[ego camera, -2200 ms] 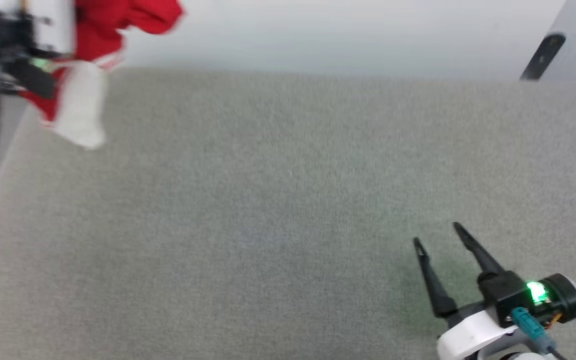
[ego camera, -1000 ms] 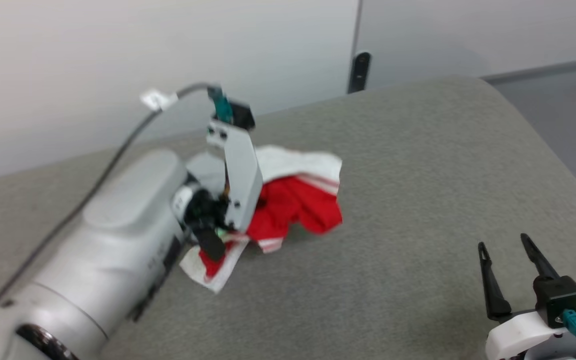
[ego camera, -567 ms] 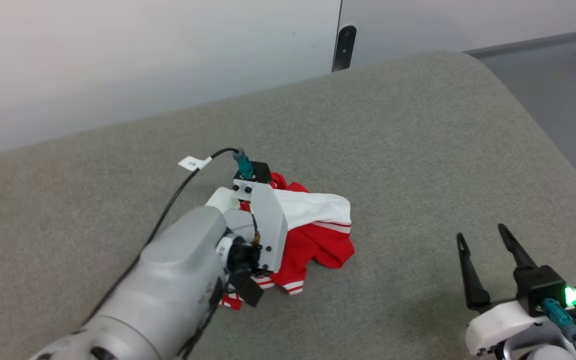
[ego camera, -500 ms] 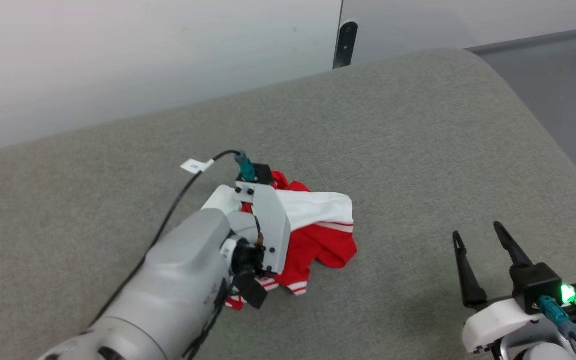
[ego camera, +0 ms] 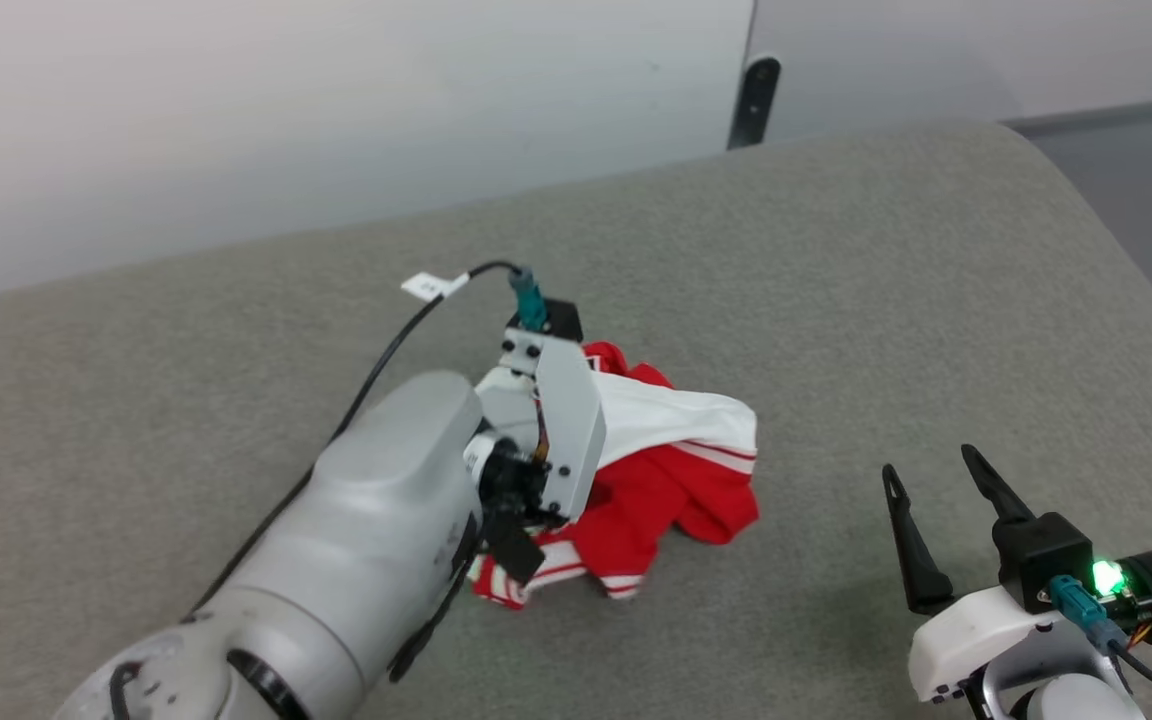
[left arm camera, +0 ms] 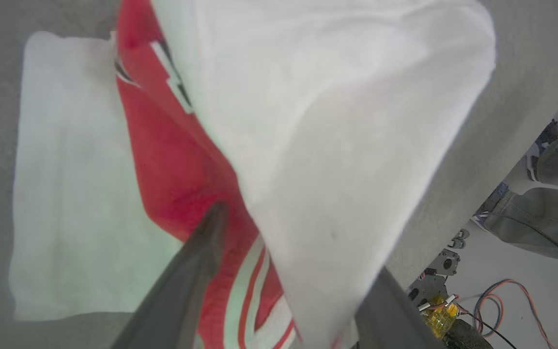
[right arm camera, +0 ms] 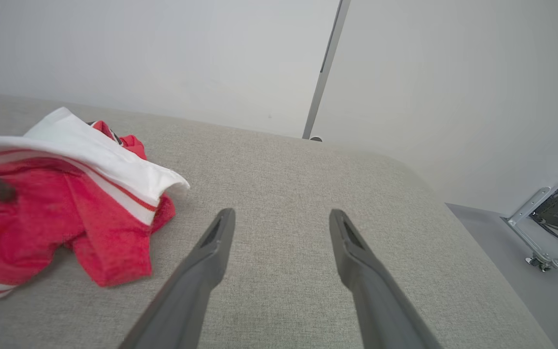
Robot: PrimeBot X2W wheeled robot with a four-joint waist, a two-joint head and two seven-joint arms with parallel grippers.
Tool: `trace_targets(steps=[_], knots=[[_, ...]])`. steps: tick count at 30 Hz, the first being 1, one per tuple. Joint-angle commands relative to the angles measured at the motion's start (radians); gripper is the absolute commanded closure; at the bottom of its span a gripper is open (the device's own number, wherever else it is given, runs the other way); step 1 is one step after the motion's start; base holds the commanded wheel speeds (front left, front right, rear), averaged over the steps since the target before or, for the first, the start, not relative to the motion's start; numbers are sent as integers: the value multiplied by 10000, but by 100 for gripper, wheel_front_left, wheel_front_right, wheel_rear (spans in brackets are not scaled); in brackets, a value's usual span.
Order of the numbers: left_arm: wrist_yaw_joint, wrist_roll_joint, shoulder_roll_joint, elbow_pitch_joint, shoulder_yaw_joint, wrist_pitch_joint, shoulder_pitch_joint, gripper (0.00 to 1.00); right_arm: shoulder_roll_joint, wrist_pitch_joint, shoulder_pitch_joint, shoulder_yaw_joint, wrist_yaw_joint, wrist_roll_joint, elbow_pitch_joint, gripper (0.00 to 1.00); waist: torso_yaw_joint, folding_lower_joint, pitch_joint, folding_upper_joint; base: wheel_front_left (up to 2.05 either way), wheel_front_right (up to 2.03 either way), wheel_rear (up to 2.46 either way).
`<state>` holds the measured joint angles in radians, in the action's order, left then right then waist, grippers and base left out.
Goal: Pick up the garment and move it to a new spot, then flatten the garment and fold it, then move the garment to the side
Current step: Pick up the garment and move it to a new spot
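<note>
Open grey cushion (ego camera: pixel 886 320) right of the crumpled garment (ego camera: pixel 676 490); left arm (ego camera: pixel 386 520) across its left side.

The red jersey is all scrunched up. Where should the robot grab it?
Probably the white sleeve, lying loose on top of the jersey with its striped cuff pointing right. Come from the robot's right, where the open right gripper is near.

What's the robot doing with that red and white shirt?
The robot's left claw is down on the crumpled red and white shirt, which lies in a heap on the grey cushion. Its fingers are spread wide, so it isn't pinching the shirt. The right claw is open off to the side, touching nothing. No flattening or folding yet.
</note>
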<state>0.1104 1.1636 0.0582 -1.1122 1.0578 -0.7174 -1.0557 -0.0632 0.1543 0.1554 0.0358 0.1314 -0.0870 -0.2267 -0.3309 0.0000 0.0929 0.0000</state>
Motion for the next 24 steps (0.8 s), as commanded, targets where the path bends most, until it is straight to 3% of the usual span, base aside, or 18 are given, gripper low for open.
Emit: trace_targets(steps=[1, 9, 13, 20, 24], knots=[[44, 95, -22, 7, -45, -9, -163, 0, -97, -45, -95, -10, -14, 45, -29, 0, 369, 0, -353, 0, 0, 0, 0], [154, 396, 24, 361, -361, 190, -847, 0, -212, -264, -416, 77, -14, 159, 125, 0, 1136, 0, -954, 0, 0, 0, 0], [207, 557, 419, 888, -638, 850, -865, 0, -165, -242, -533, 96, -14, 247, 241, 0, 1439, 0, -1114, 0, 0, 0, 0], [208, 311, 2006, 2794, -722, 3085, 16, 0, -25, -282, -683, -175, -14, 1105, 241, 0, 1787, 0, -1381, 0, 0, 0, 0], [210, 66, 3018, 3800, -1062, 4885, 734, 0, 100, -336, -759, -315, -14, 1570, 274, 0, 2003, 0, -1484, 0, 0, 0, 0]])
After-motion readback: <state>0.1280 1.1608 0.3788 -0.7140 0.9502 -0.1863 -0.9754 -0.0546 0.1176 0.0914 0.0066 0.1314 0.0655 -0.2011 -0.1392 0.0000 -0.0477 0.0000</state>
